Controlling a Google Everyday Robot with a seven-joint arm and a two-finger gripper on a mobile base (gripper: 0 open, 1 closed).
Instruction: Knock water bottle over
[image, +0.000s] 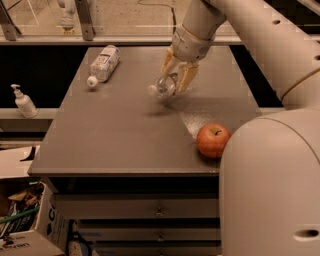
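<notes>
Water bottle tilted in the opening gripper above the table's middle.

The water bottle hangs aslant just over the grey table, white cap pointing down and to the left, with a faint shadow on the surface under it; its body is blurred and no label writing can be read. The gripper reaches down from the pale arm, its tan fingers opening on either side of the bottle's body. Well apart, at the table's far left, a stouter bottle lies on its side, its large white label too small to read. A red apple sits near the right front edge. Off the table to the left stand a white pump dispenser and, lower down, a cardboard box with unreadable print.
</notes>
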